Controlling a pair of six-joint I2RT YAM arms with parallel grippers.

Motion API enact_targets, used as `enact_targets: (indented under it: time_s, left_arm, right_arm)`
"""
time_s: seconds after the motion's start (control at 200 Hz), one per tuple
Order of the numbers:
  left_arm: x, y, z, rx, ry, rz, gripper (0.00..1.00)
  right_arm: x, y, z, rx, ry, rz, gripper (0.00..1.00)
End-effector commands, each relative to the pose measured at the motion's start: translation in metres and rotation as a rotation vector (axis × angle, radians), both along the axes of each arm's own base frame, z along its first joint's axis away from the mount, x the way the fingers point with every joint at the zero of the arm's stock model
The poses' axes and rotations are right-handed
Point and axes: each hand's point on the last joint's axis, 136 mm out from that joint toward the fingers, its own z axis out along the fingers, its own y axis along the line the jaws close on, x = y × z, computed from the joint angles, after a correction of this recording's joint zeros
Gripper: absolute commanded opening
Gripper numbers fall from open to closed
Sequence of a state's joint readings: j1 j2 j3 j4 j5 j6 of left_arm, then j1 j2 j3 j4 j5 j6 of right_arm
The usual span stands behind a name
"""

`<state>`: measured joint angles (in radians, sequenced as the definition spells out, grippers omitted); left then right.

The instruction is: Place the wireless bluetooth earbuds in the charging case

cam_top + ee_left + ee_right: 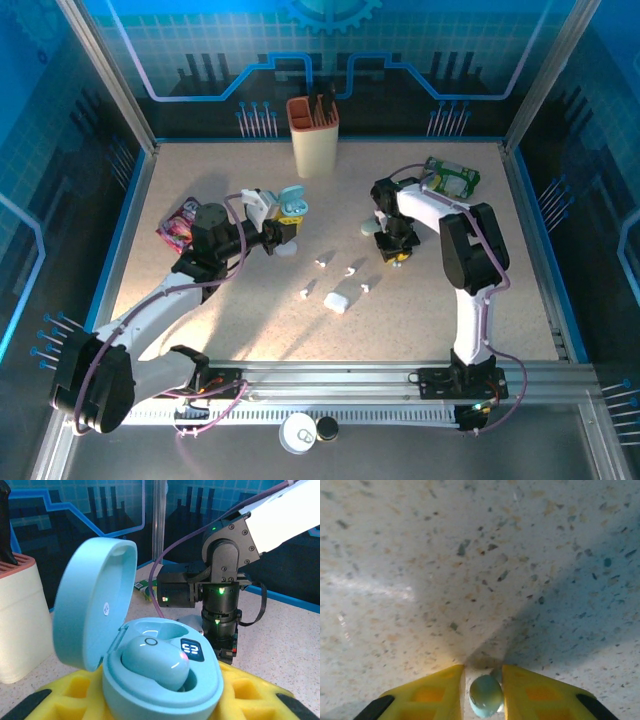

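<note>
My left gripper [280,232] is shut on an open light-blue charging case [165,685] with its lid [95,600] tipped back. One light-blue earbud [155,660] sits in a well of the case, and the well behind it is empty. My right gripper [483,672] points down close to the table, its yellow fingers [535,695] parted around a second light-blue earbud [486,696]. Several tiny white earbuds [350,271] lie loose on the table between the grippers. The right gripper [397,255] stands to the right of the case [292,203].
A white pebble-like case [335,302] lies near the loose earbuds, and a pale one [370,228] beside the right gripper. A beige holder [313,135] stands at the back, with a green packet [450,178] at the back right and a pink packet [178,225] at the left.
</note>
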<state>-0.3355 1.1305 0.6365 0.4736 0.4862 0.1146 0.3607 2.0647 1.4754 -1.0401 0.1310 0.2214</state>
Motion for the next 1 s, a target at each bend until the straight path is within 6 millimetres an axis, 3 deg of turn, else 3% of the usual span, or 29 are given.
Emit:
enact_targets:
  time_s: [0.0,0.125,0.305,0.455,0.65,0.996]
  left_arm:
    - [-0.001,0.002,0.013,0.008,-0.044,-0.005,0.35]
    - [-0.002,0.002,0.013,0.009,-0.045,-0.008,0.35]
    - [0.000,0.000,0.015,0.010,-0.049,-0.013,0.35]
    - [0.002,-0.001,0.013,0.004,-0.045,-0.017,0.35]
    - [0.001,-0.001,0.015,0.005,-0.048,-0.020,0.35]
    - [0.001,-0.002,0.014,0.004,-0.044,-0.025,0.35]
  right_arm:
    - [0.000,-0.005,0.001,-0.054,0.019,0.034,0.26]
    - [0.001,-0.007,0.007,-0.090,0.002,0.039,0.29]
    - [0.003,-0.007,0.023,-0.146,-0.050,0.030,0.41]
    - [0.000,0.000,0.021,-0.178,-0.067,0.029,0.44]
    - [-0.002,0.001,0.013,-0.261,-0.053,0.051,0.39]
    - [-0.004,-0.004,0.017,-0.410,-0.061,0.084,0.30]
